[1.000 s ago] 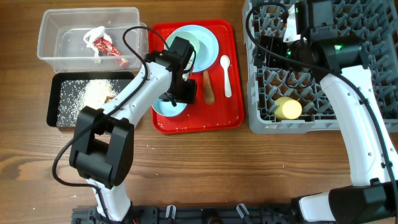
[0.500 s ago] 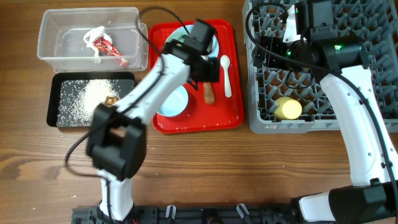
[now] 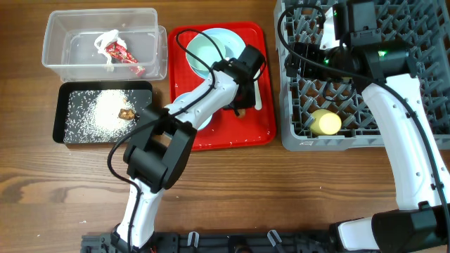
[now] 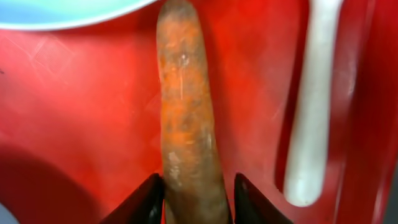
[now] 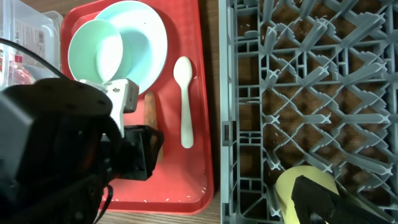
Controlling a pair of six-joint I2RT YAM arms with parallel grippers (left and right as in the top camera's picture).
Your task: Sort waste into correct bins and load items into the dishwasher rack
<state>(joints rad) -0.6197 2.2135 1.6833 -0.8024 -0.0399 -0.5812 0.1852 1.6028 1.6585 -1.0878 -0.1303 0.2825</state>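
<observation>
Left gripper (image 4: 196,200): jaws spread, straddling the near end of the orange-brown carrot-like stick (image 4: 183,112), which lies flat on the flat red serving tray (image 4: 74,124). Probably stiff, light and slightly slick, so pinch mid-shaft across its width. Count: one stick, one white plastic spoon (image 4: 311,112), one round light-blue plate (image 5: 140,43). Right gripper (image 5: 320,198): jaws fully open.

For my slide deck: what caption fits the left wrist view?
Left gripper straddles the carrot stick on the red tray, white spoon lying alongside.
</observation>
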